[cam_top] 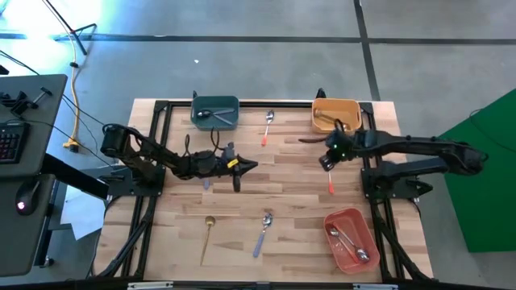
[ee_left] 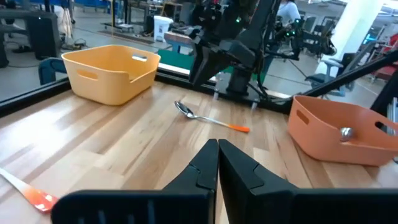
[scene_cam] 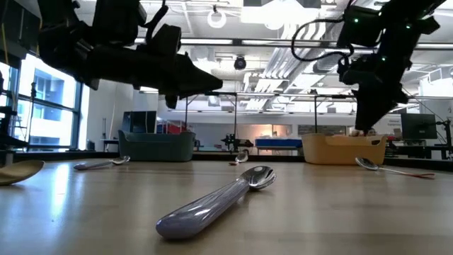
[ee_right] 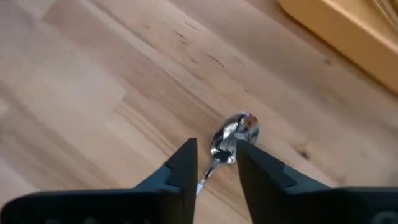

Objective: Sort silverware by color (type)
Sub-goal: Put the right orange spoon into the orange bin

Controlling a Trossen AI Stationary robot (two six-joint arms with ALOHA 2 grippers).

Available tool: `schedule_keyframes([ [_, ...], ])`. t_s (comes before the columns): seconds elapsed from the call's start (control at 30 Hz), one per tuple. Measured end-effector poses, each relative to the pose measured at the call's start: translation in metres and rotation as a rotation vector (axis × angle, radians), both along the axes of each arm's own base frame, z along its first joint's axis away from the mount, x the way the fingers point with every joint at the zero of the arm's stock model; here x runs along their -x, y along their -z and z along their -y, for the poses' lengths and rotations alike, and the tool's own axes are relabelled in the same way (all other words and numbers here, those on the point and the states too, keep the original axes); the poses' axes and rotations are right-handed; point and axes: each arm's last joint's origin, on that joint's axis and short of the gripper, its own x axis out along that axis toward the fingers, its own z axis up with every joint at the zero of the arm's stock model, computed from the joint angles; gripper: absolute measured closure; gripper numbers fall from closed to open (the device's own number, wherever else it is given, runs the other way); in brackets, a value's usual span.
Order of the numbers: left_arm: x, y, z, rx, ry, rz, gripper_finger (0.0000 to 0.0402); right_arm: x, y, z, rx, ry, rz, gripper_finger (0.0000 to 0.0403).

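Note:
A silver spoon with a red-pink handle (cam_top: 330,187) lies flat on the table in front of the yellow-orange bin. My right gripper (ee_right: 216,146) is open and points down over it, a finger on either side of its neck just behind the bowl (ee_right: 235,132). In the low view the right gripper (scene_cam: 364,129) hangs above that spoon (scene_cam: 393,168) without touching it. My left gripper (cam_top: 246,167) is shut and empty, held level above the table's middle. Its fingers (ee_left: 217,158) point toward the right arm.
A teal bin (cam_top: 215,113) at the far edge holds a spoon, the yellow-orange bin (cam_top: 336,114) gold pieces, and the red-pink bin (cam_top: 351,238) near right silver spoons. Loose on the table: a red-handled spoon (cam_top: 268,127), a gold spoon (cam_top: 207,234), a lavender spoon (cam_top: 263,232) and a lavender piece (cam_top: 206,184) under the left arm.

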Motion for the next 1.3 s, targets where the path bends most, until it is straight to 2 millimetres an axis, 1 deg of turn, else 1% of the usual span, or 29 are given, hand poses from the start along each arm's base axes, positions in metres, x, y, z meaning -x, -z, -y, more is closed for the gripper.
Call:
schedule_keyframes([
  [0.1,0.000,0.000,0.001,0.001,0.013,-0.002,0.0399,0.002,0.010,-0.006,-0.018,0.106,0.007,0.0283],
  [0.23,0.000,0.000,0.006,0.001,0.030,-0.002,0.0399,0.008,0.031,-0.010,-0.070,0.197,-0.018,0.0275],
  [0.4,0.001,0.000,0.015,0.000,0.060,-0.003,0.0399,0.012,0.058,-0.017,-0.155,0.203,-0.006,0.0274],
  [0.57,0.001,0.000,0.019,-0.003,0.068,-0.003,0.0399,0.012,0.069,-0.019,-0.160,0.212,0.021,0.0274],
  [0.7,0.001,0.000,0.019,-0.010,0.066,-0.004,0.0399,0.009,0.074,-0.018,-0.148,0.218,-0.010,0.0287],
  [0.83,0.001,0.000,0.018,-0.012,0.048,-0.004,0.0399,0.008,0.079,-0.017,-0.132,0.223,-0.063,0.0321],
  [0.93,0.001,0.000,0.018,-0.013,0.038,-0.004,0.0399,0.006,0.076,-0.017,-0.124,0.196,-0.082,0.0355],
  [1.03,0.001,0.000,0.018,-0.012,0.035,-0.003,0.0399,0.001,0.068,-0.016,-0.107,0.142,-0.087,0.0390],
  [1.1,0.001,0.000,0.018,-0.011,0.034,-0.003,0.0399,-0.004,0.058,-0.015,-0.087,0.100,-0.066,0.0398],
  [1.3,0.001,0.000,0.018,0.011,0.033,0.001,0.0399,-0.018,0.029,-0.016,-0.092,0.029,-0.010,0.0401],
])
